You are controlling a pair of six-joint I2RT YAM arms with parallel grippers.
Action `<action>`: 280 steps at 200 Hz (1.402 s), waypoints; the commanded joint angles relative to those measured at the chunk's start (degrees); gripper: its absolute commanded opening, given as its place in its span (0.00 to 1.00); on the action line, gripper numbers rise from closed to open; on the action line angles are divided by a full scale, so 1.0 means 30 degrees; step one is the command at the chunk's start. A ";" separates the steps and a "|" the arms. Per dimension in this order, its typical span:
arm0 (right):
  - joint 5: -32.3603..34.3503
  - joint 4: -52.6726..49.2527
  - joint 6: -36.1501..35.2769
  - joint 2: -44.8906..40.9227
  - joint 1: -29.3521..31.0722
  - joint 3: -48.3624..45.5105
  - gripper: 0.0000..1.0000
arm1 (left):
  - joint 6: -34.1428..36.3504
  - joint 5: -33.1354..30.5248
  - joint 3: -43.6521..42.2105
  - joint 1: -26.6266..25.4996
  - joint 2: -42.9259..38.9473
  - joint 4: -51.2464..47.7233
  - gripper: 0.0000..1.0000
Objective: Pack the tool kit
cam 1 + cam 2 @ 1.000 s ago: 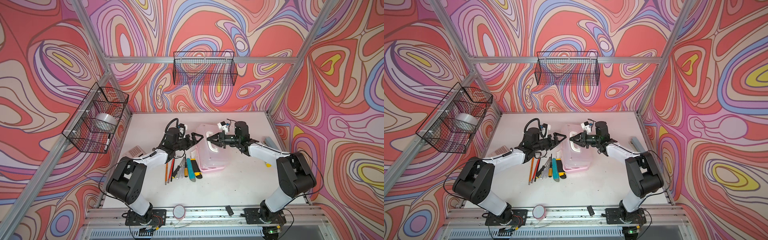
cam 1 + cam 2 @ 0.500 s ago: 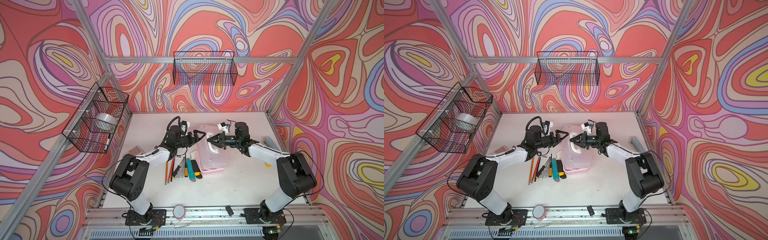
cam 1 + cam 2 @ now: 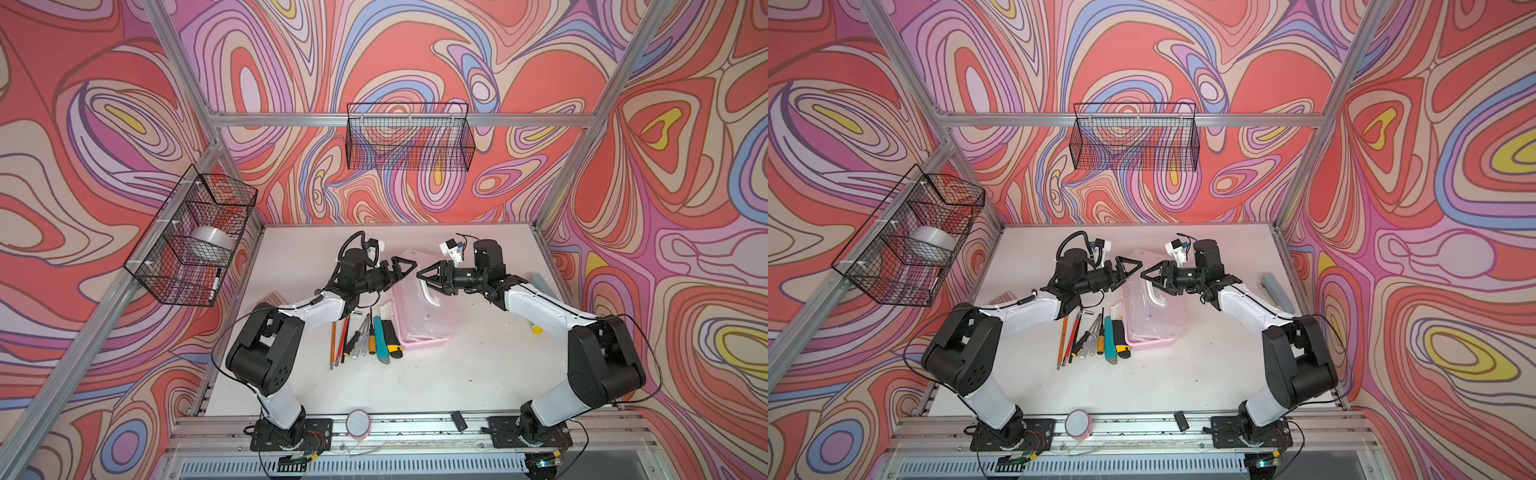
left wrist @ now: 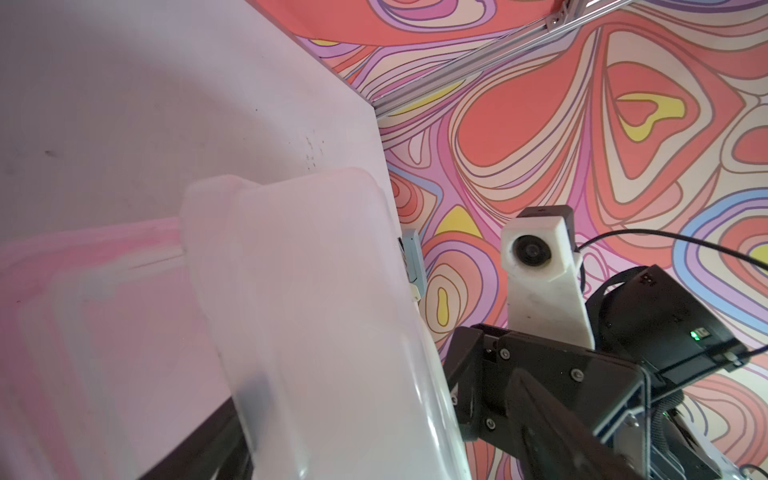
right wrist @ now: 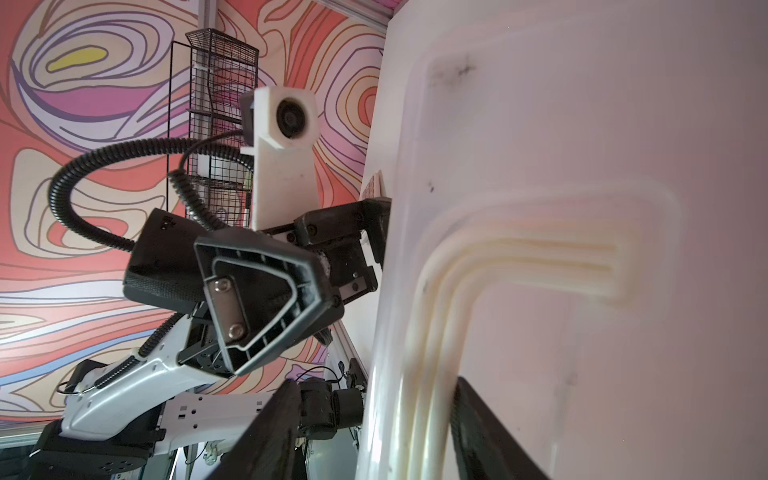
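Centrally on the white table (image 3: 415, 386) lies the pale pink tool kit case (image 3: 424, 338), its translucent lid (image 3: 436, 316) tilted up from the side nearest the tools. The left hand (image 3: 400, 270) has its jaws wide apart at the lid's raised edge. The right hand (image 3: 430, 279) meets it from the other side; in the right wrist view its fingers (image 5: 266, 440) stand apart, with the lid's rim and the white handle (image 5: 440, 332) between them. What the case holds cannot be told through the lid.

Just beside the case a row of tools (image 3: 357, 340) lies flat, with the teal tool (image 3: 379, 338) and the black-yellow utility knife (image 3: 392, 340) nearest it. Bare table runs from there to the front rail.

A calculator (image 3: 274, 298) sits near the left table edge and a grey-blue bar (image 3: 540, 282) near the right one. The left wall's wire basket (image 3: 174, 286) holds a tape roll (image 3: 208, 243) and a marker (image 3: 214, 282); another basket (image 3: 409, 137) hangs on the back wall.
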 commanded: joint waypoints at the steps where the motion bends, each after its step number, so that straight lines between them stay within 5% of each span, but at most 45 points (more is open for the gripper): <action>1: 0.2425 -0.3537 -0.2288 -0.1008 -0.0008 0.0911 0.60 | 0.0092 0.0251 0.0852 -0.0248 -0.0203 0.0422 0.89; 63: 1.0838 -0.9779 -0.4667 -0.4207 -0.0253 0.2356 0.63 | 0.0772 -0.0031 0.3319 -0.1545 0.0667 -0.1435 0.89; 154: 1.6097 -1.4380 -0.7145 -0.7352 -0.0345 0.2971 0.67 | 0.1299 -0.0589 1.0163 -0.4554 0.5109 -0.4596 0.89; 190: 1.6884 -1.5609 -0.7701 -0.8615 -0.0345 0.3010 0.70 | 0.1234 -0.0875 1.1870 -0.5081 0.6513 -0.5466 0.89; 237: 1.6052 -1.7251 -0.9391 -0.8782 0.0022 0.3643 0.89 | 0.1707 -0.1324 1.1965 -0.5096 0.6155 -0.5994 0.92; 280: 1.7173 -1.7524 -0.9386 -0.8232 0.2544 0.3771 0.96 | 0.2327 -0.1386 1.2172 -0.5096 0.5744 -0.6671 0.93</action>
